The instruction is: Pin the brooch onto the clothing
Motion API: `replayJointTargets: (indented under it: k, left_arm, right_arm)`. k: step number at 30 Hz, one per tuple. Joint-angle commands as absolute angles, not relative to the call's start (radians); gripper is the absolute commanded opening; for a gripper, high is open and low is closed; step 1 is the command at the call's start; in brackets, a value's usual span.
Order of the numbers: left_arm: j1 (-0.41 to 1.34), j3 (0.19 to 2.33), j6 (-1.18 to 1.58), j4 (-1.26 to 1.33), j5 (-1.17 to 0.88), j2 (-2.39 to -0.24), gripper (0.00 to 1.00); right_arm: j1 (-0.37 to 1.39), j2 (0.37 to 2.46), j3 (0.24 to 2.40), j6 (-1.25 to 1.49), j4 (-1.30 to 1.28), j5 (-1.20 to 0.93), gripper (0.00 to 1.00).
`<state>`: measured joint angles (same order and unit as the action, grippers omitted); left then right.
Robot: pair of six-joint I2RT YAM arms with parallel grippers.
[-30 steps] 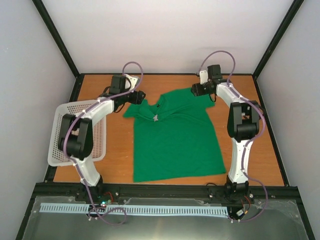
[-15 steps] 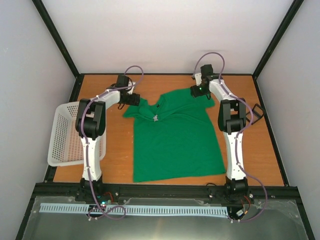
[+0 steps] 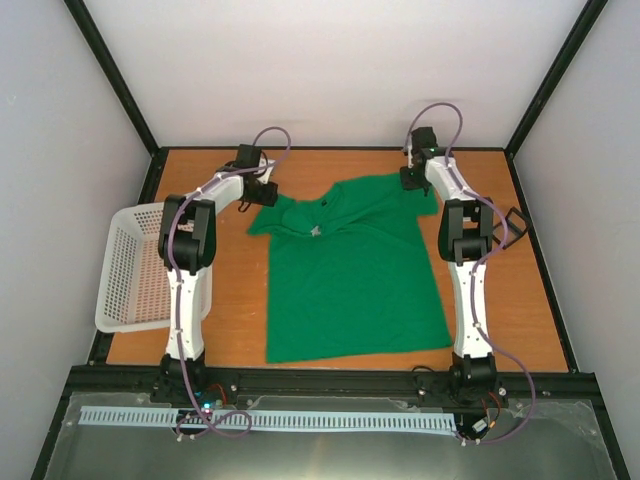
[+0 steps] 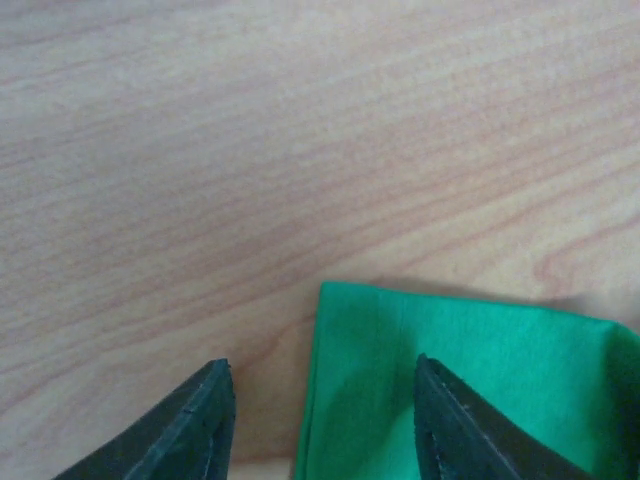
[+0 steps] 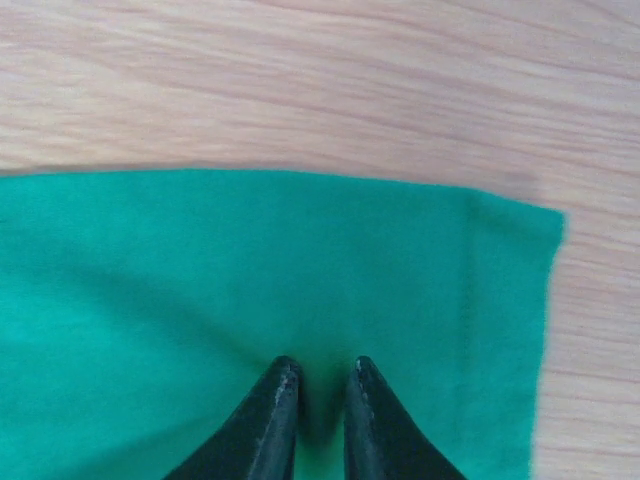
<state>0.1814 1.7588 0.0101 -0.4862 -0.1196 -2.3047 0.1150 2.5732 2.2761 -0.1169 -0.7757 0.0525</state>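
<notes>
The left gripper (image 3: 264, 192) hangs at the far left of the T-shirt (image 3: 350, 275), over the tip of its left sleeve. In the left wrist view its jaws stand moderately apart. One of its fingers (image 4: 212, 425) is above bare wood and the other is above green cloth, so the folded sleeve edge runs up between them. Nothing is held, and I cannot tell whether the tips touch the fabric.

The T-shirt lies flat, face up, in the middle of the table (image 3: 238, 300), with its dark neckline toward the far edge and its hem toward the arm bases. The brooch (image 3: 314, 232) is a tiny silvery speck on the chest just below the collar, left of the shirt's centre line. It sits well clear of both grippers, among a few wrinkles.

The right gripper (image 3: 410, 180) is down on the far right sleeve. In the right wrist view the jaws are drawn almost together, and the fingertips (image 5: 284, 375) press into the cloth with a thin ridge of green caught in the narrow gap. The sleeve's corner lies just to the right of them.

A white mesh basket (image 3: 128, 262) overhangs the table's left edge, well apart from the shirt and beside the left arm.
</notes>
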Motion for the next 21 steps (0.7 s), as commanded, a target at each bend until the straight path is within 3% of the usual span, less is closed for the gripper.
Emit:
replayJointTargets:
  k: [1, 5, 9, 11, 13, 14, 18, 21]
  left_arm:
    - [0.148, 1.811, 0.032, -0.604, -0.150, -2.391, 0.42]
    - [0.082, 1.854, 0.098, -0.596, -0.138, -2.410, 0.19]
    - [0.043, 2.014, 0.129, -0.624, -0.100, -2.460, 0.04]
    - [0.040, 2.080, 0.118, -0.634, -0.120, -2.463, 0.02]
    - [0.052, 2.083, 0.093, -0.606, -0.165, -2.424, 0.12]
    - [0.064, 2.070, 0.080, -0.595, -0.175, -2.396, 0.18]
    - [0.147, 1.927, -0.025, -0.502, -0.206, -2.266, 0.60]
    - [0.199, 1.858, -0.111, -0.479, -0.246, -2.227, 0.69]
  right_arm:
    - [0.027, 2.629, 2.321, -0.066, -0.809, 0.160, 0.12]
    - [0.002, 2.630, 2.339, -0.093, -0.772, 0.137, 0.11]
    - [0.000, 2.626, 2.361, -0.130, -0.741, 0.103, 0.09]
    - [0.000, 2.620, 2.398, -0.138, -0.763, 0.047, 0.09]
    - [0.004, 2.588, 2.406, -0.133, -0.770, -0.014, 0.16]
    - [0.008, 2.568, 2.403, -0.128, -0.780, -0.021, 0.25]
    - [0.031, 2.487, 2.355, -0.113, -0.795, -0.087, 0.50]
    - [0.061, 2.445, 2.307, -0.126, -0.800, -0.146, 0.57]
